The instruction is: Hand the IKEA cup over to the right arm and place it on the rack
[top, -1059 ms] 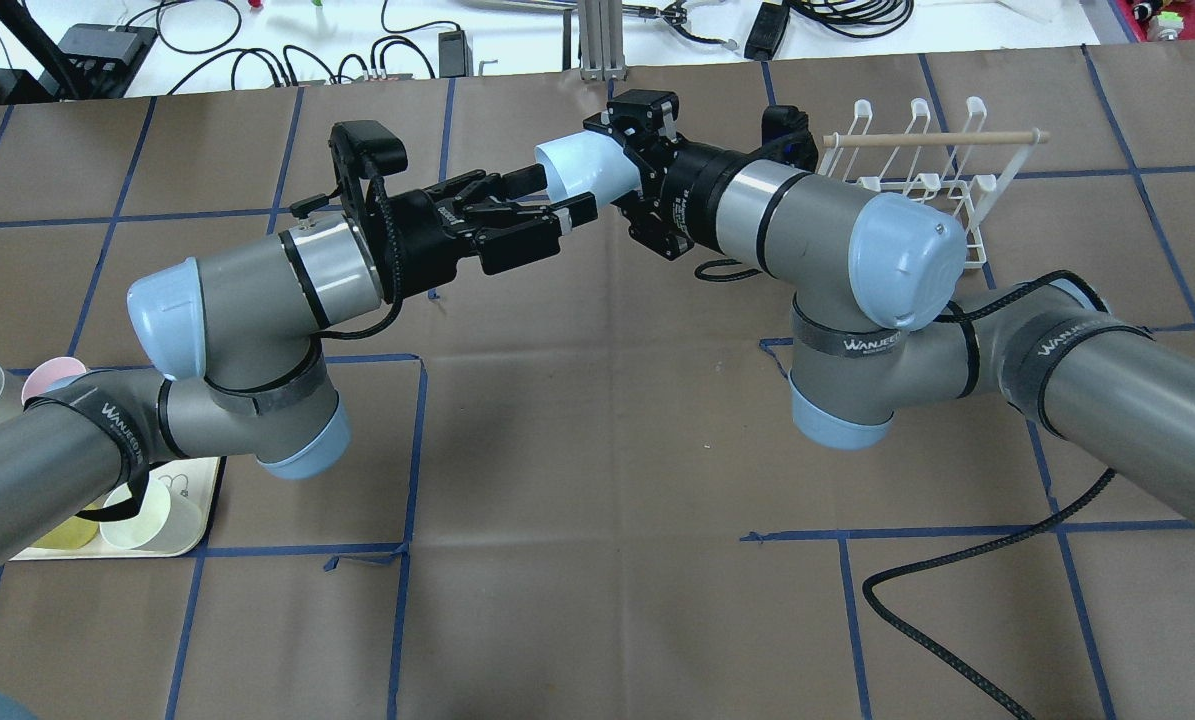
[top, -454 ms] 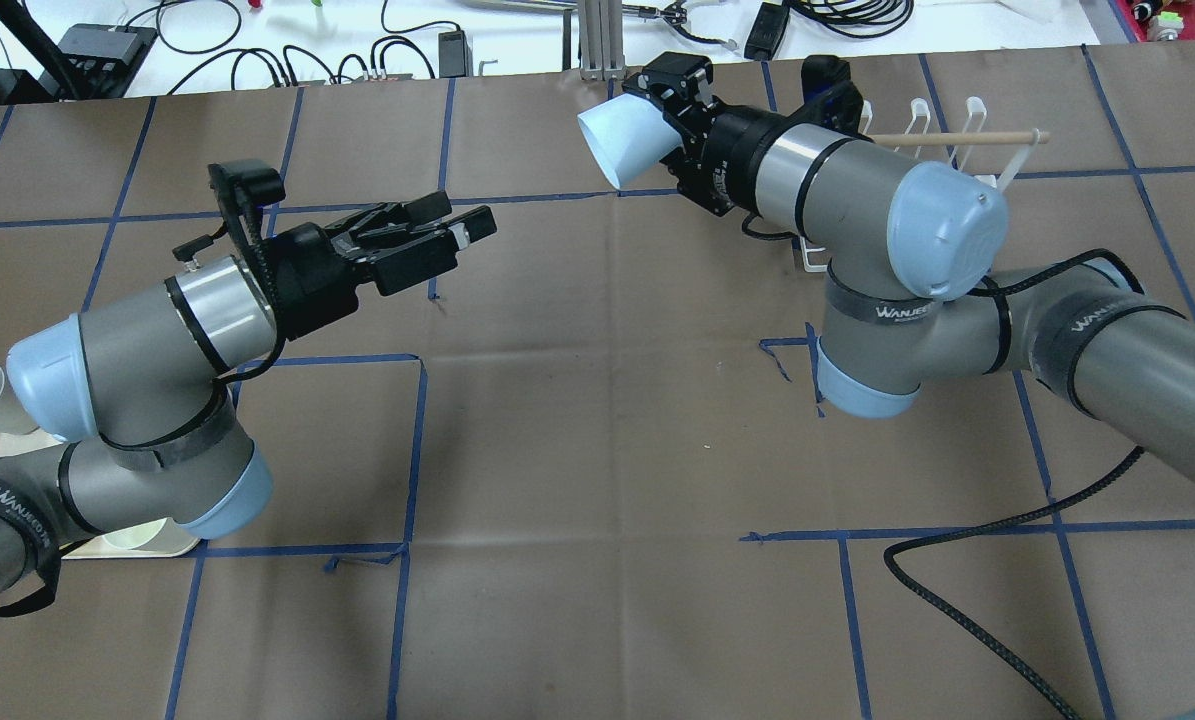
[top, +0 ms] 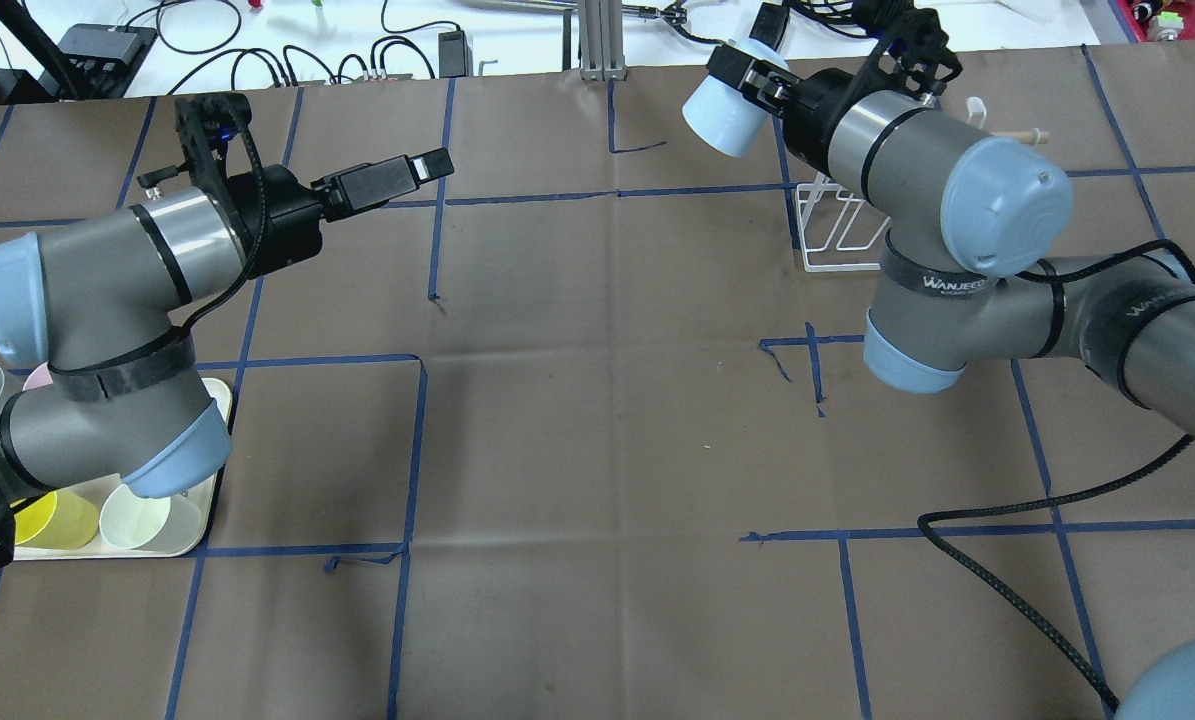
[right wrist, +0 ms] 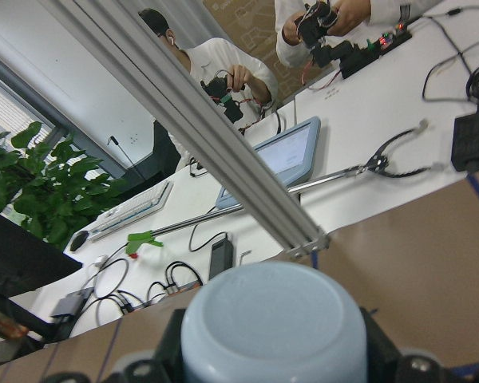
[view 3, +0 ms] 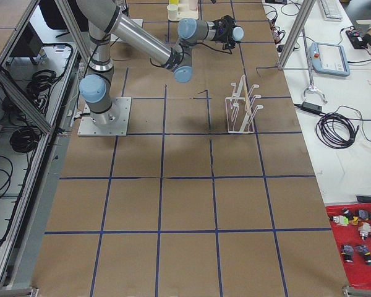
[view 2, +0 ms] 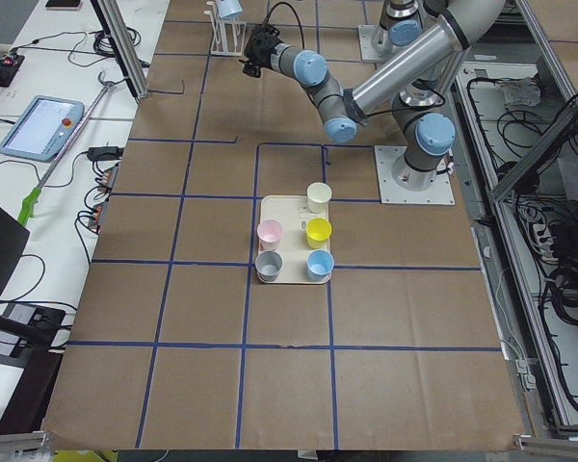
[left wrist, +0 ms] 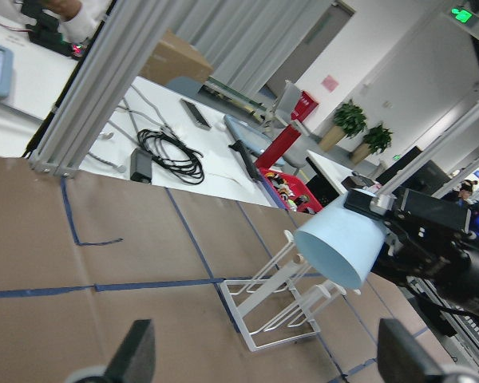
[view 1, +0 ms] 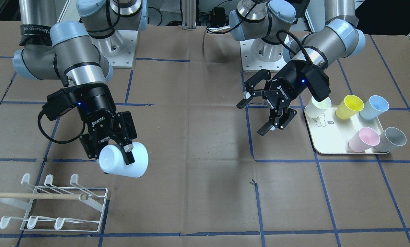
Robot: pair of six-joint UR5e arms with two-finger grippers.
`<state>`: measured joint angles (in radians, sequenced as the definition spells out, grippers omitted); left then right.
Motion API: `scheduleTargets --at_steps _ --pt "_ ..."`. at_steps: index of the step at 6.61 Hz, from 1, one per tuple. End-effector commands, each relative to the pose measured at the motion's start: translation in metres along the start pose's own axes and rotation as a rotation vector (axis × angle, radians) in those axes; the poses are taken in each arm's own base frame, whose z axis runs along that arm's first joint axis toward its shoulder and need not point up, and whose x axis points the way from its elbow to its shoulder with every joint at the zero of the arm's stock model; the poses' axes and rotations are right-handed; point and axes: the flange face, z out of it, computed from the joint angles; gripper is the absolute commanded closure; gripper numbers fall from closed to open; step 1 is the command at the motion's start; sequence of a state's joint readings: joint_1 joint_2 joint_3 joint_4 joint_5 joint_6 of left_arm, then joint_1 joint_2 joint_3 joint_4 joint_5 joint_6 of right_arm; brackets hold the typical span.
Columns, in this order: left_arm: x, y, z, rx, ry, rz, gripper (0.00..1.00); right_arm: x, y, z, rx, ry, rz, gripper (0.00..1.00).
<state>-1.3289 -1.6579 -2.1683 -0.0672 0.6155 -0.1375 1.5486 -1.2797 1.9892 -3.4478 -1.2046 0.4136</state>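
A pale blue IKEA cup hangs on its side in the air, with my right gripper shut on its base end. In the overhead view the cup and right gripper are at the far side, just left of the rack, which the right arm partly hides. The white wire rack with its wooden rod stands on the table, apart from the cup. The left wrist view shows the cup above the rack. My left gripper is open and empty, far from the cup.
A cream tray beside the left arm holds yellow, blue, pink, grey and cream cups. A black cable trails over the table near the right arm. People stand beyond the far edge.
My left gripper let go of the cup and drew back to the left. My right arm carried the cup away toward the far right, up beside the rack.
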Motion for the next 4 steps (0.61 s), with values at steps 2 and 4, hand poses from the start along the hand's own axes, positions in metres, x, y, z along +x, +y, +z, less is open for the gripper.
scheduleTargets --at_steps 2,4 --pt "-0.001 -0.030 0.024 -0.213 -0.391 -0.140 0.03 0.049 -0.036 0.032 0.208 0.089 -0.447 0.72" --pt "0.012 -0.062 0.010 -0.447 -0.664 -0.238 0.02 0.087 -0.046 0.051 0.262 0.137 -0.562 0.72"
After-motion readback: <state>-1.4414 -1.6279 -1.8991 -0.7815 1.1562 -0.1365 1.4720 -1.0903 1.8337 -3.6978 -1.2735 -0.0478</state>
